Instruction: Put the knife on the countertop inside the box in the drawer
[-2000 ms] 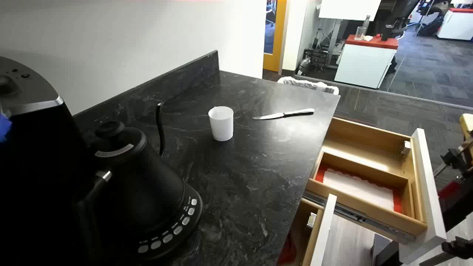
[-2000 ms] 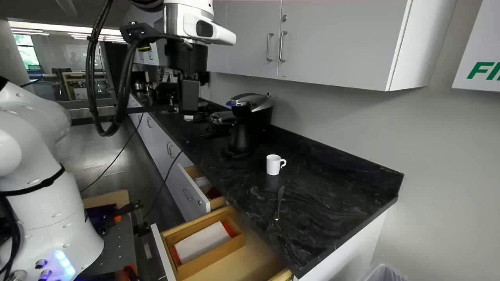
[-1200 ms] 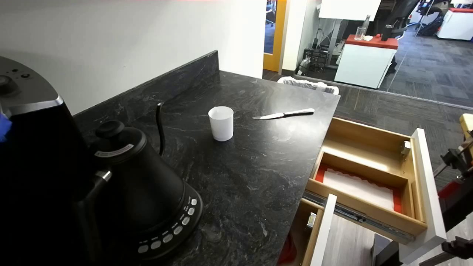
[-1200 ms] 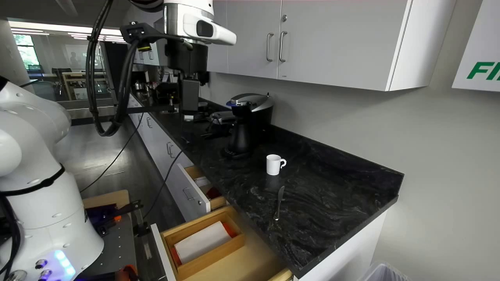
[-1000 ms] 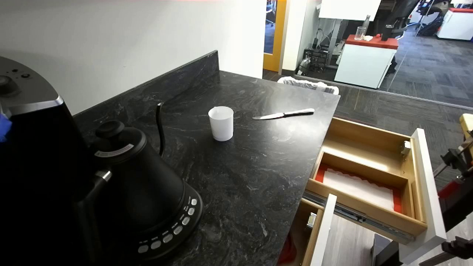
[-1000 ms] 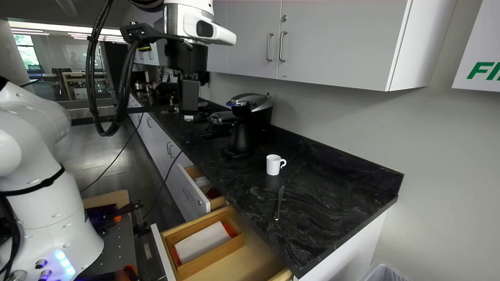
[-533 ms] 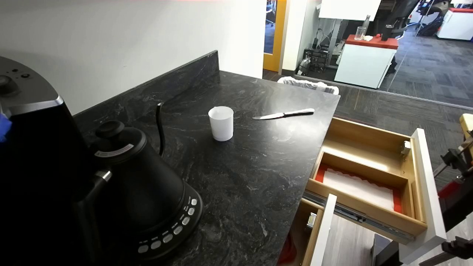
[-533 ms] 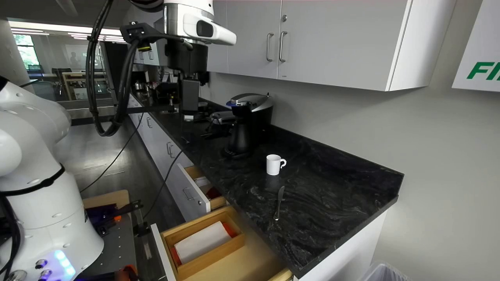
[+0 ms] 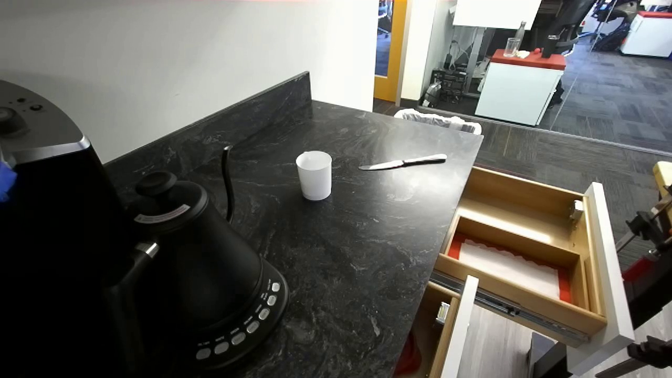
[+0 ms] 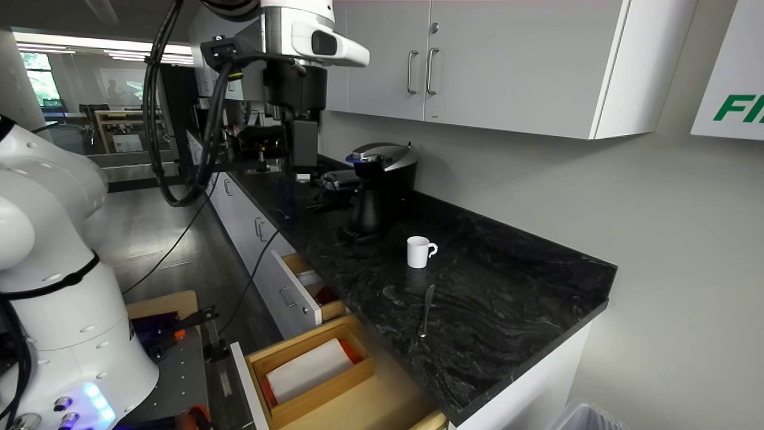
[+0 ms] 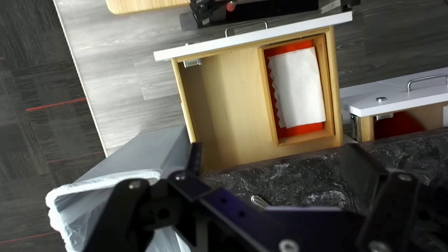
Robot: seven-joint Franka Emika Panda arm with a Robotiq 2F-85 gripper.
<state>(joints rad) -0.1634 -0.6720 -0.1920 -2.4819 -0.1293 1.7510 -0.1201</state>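
Observation:
The knife [image 9: 404, 162] lies flat on the dark countertop [image 9: 346, 252], and it shows there too in an exterior view [image 10: 427, 310]. In the wrist view only its silvery handle end [image 11: 259, 201] shows; my gripper's body hides the rest. The open drawer [image 10: 358, 400] stands out below the countertop edge. The light wooden box [image 10: 322, 391] sits inside it, with white paper over red at its bottom; the box also shows in the wrist view [image 11: 267, 94]. My gripper [image 10: 304, 155] hangs high above the counter, away from the knife. In the wrist view its fingers stand wide apart with nothing between.
A white mug [image 10: 418, 252] stands beside the knife. A black kettle [image 9: 199, 252] and a coffee machine [image 9: 42, 126] stand along the wall. A second drawer [image 10: 298, 298] is partly open. A lined bin [image 11: 105, 185] stands past the counter's end. Wall cabinets [image 10: 507, 65] hang above.
The arm and gripper have shifted a little to the right in an exterior view during the last half second. Knife, mug, box and drawers have not moved.

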